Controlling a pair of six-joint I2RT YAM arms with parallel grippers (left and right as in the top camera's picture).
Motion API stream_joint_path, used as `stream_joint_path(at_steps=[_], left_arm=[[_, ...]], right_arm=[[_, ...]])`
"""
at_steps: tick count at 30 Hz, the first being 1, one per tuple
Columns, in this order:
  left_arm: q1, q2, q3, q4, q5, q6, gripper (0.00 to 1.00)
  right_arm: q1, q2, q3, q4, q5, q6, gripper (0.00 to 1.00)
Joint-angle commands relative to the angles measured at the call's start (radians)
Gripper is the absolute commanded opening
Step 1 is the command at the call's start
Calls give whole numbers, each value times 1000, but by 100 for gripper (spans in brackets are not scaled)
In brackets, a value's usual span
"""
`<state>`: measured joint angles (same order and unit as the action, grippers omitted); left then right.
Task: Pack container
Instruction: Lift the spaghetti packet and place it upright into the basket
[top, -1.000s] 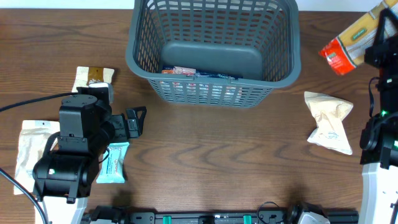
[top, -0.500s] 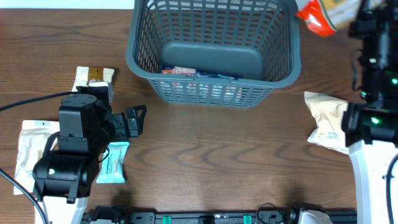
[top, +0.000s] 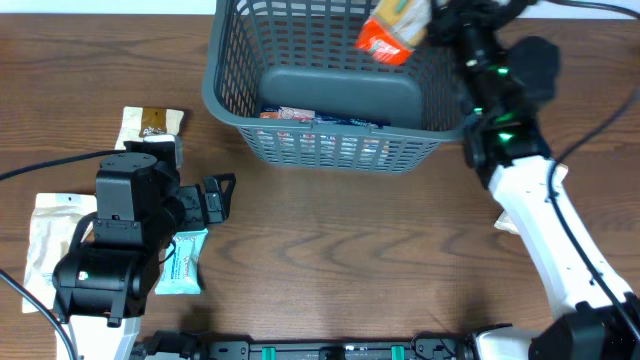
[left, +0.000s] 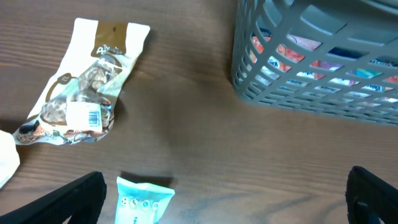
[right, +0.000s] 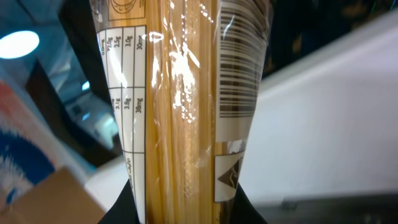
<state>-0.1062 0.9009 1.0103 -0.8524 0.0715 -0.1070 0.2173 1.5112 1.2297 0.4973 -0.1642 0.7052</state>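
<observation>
Container (top: 340, 150) sat part-packed: right gripper (top: 445, 20) clamped spaghetti pack (top: 392, 28) above it, left gripper (top: 215, 197) apart, snack packets (top: 152, 125) lay outside.

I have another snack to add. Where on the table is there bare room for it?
The widest bare patch is the table centre, between the container's front wall, the left gripper and the right arm. The far-left corner beyond the brown-topped packet is bare too. Crowded: near left, around the teal bar and white pouch.
</observation>
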Motion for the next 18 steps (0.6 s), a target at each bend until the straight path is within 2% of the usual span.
stream_joint_path(at_steps=[1, 7, 15, 16, 17, 18], left_arm=[[4, 0, 19, -11, -1, 5, 99], [4, 0, 19, -14, -1, 5, 99], [4, 0, 19, -15, -1, 5, 99], [4, 0, 19, -15, -1, 5, 99], [4, 0, 19, -15, -1, 5, 99], [4, 0, 19, -15, -1, 5, 99]], right_arm=[[51, -7, 68, 9, 10, 11, 1], [114, 24, 68, -73, 5, -37, 1], [124, 24, 68, -145, -62, -94, 2], [124, 24, 68, -152, -71, -97, 5], [124, 24, 68, -154, -90, -114, 17], [124, 24, 68, -154, -105, -127, 38]])
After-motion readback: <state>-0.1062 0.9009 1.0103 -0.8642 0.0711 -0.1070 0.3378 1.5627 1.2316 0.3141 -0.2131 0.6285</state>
